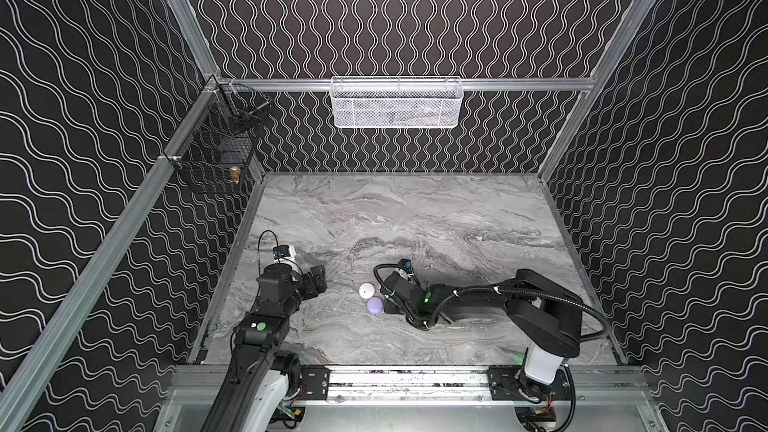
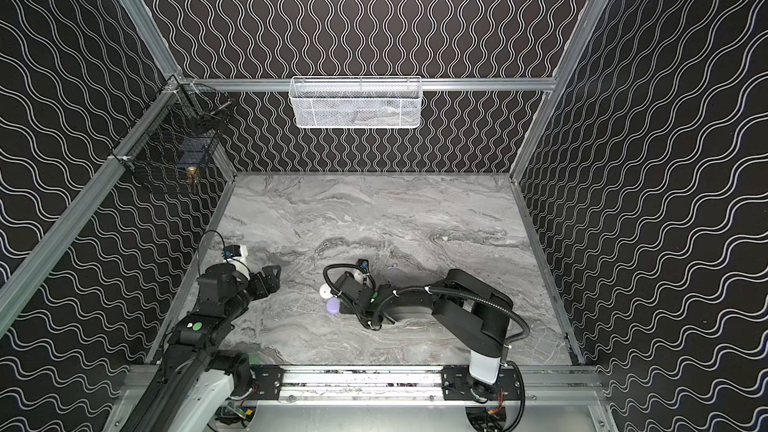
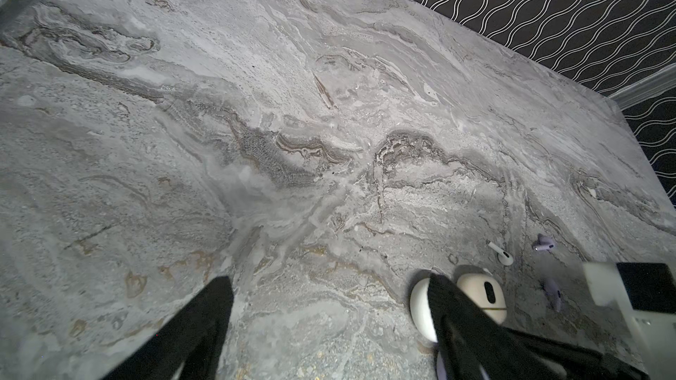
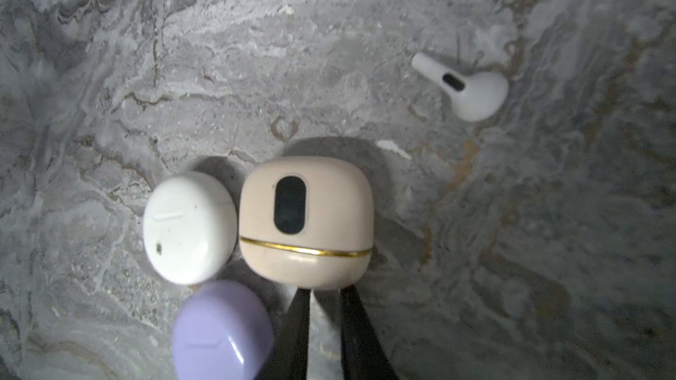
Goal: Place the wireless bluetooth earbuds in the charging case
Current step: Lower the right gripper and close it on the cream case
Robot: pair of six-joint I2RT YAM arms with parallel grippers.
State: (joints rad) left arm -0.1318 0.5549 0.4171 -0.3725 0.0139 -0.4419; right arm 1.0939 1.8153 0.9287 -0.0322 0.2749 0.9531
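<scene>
While the left gripper (image 1: 314, 280) hangs over the left side of the marble tabletop (image 1: 415, 218), we can see in its wrist view that the fingers are spread wide with nothing between them. We read that as parked clear, ready to come in and steady a case.

Across to the middle now, where three closed cases huddle together. The white case (image 4: 188, 226) touches the cream case (image 4: 305, 221), and the lavender case (image 4: 223, 330) sits tucked against the white one. Bunched like that, they look easy to reach for either arm. In both top views the cream case is hidden under the right arm.

On to the right gripper (image 4: 325, 296). It is low over the table, its tips right at the cream case's lower shell, below the gold seam. The jaws stand a slim gap apart with bare marble between them, so this is contact and no grip.

Further right lie the earbuds, all loose on the marble. The white earbud (image 4: 464, 85) rests on its side, apart from the cream case. A lavender earbud (image 3: 544, 243) and a second lavender earbud (image 3: 552, 292) are close by. We see no others. Every lid is shut, so we judge one must open before anything goes in.
</scene>
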